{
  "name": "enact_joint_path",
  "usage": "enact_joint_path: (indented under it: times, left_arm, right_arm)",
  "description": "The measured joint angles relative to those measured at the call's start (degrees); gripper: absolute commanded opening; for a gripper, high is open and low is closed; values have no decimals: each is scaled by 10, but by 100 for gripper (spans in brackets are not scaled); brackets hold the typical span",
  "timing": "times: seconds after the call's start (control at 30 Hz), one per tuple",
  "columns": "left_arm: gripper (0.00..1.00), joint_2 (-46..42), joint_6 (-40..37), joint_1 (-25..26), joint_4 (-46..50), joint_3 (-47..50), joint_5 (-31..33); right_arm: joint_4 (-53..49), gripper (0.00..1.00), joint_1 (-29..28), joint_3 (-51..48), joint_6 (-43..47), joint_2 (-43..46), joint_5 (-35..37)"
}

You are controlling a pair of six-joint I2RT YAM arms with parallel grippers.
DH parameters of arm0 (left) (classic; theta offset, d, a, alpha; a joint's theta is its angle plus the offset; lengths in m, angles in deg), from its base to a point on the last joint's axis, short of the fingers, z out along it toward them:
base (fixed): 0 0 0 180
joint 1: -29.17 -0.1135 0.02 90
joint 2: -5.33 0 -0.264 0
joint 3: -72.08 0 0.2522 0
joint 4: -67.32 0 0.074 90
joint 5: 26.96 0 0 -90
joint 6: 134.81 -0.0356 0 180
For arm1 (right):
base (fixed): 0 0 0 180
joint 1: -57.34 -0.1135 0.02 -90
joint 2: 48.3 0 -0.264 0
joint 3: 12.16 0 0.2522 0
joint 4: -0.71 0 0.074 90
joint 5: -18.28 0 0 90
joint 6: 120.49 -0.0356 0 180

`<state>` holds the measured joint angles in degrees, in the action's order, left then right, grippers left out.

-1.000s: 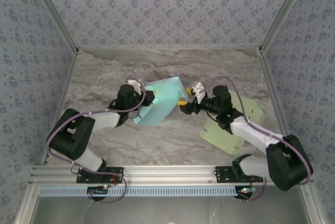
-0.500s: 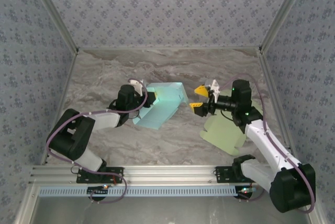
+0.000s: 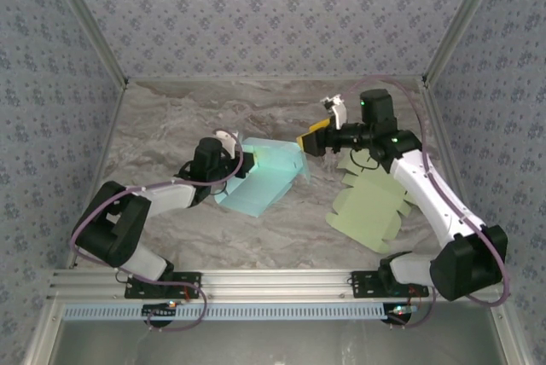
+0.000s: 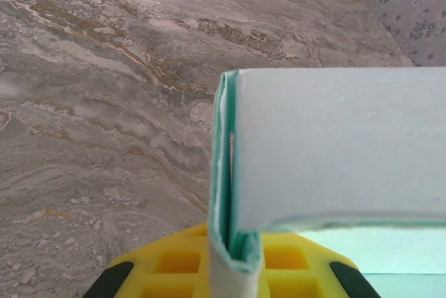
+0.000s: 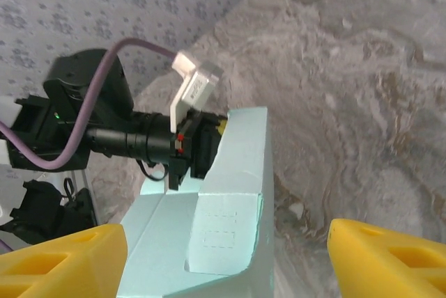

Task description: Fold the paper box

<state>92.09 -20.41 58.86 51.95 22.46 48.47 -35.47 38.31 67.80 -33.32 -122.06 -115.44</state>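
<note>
Paper box (image 3: 264, 173) sitting half-folded on the bench (image 3: 171, 118).
I'm pinching the box's left wall tight in the left jaws. The right jaws are hovering wide and empty just off its right corner. Some walls are standing, and I judge the closing folds are remaining.

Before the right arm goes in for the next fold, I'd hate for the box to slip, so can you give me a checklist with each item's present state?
1. Left claw shut on an edge of the paper box: ok.
2. Right claw open and empty: ok.
3. Right claw apart from the box, touching nothing: ok.
4. Box in front of the right claw, between its fingers in the right wrist view: ok.
5. Green flat sheet lies on the table, apart from the box: ok.
6. Box creases pressed firmly enough to hold: cannot tell.
</note>
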Motion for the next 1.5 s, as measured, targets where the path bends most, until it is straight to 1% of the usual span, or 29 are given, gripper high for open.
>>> enact_joint_path:
  times: [0.13, 0.23, 0.33, 0.37, 0.43, 0.6, 0.67, 0.8, 1.07, 1.23, 1.33, 1.5]
  left_arm:
    - [0, -1, -6, 0, 12, -1, 7]
    - [0, -1, -10, 0, 12, -1, 9]
    - [0, -1, -13, 0, 20, -5, 10]
    - [0, -1, -15, 0, 22, -6, 10]
    - [0, -1, -19, 1, 24, -8, 11]
    - [0, -1, -24, 1, 34, -9, 13]
    - [0, -1, -24, 1, 40, -9, 16]
    - [0, -1, -29, 1, 50, -9, 23]
    - [0, -1, -32, 1, 62, -9, 29]
    - [0, -1, -23, 1, 64, -9, 39]
    - [0, -1, -14, 1, 64, -9, 41]
    - [0, -1, -1, 5, 62, -9, 42]
  right_arm:
    - [-84, 75, -14, 31, -4, -15, 57]
    - [-125, 72, -28, 51, -8, -25, 105]
    - [-143, 64, -46, 53, -12, -31, 132]
    - [-144, 60, -50, 53, -16, -34, 135]
    - [-143, 55, -56, 53, -25, -39, 139]
    - [-132, 48, -74, 53, -47, -55, 149]
    - [-126, 44, -85, 53, -55, -63, 160]
    - [-110, 40, -98, 46, -72, -74, 186]
    - [-44, 40, -115, 10, -98, -75, 182]
    - [12, 42, -118, -23, -137, -65, 180]
    - [43, 44, -120, -49, -168, -47, 196]
    - [85, 44, -119, -104, -205, 8, 226]
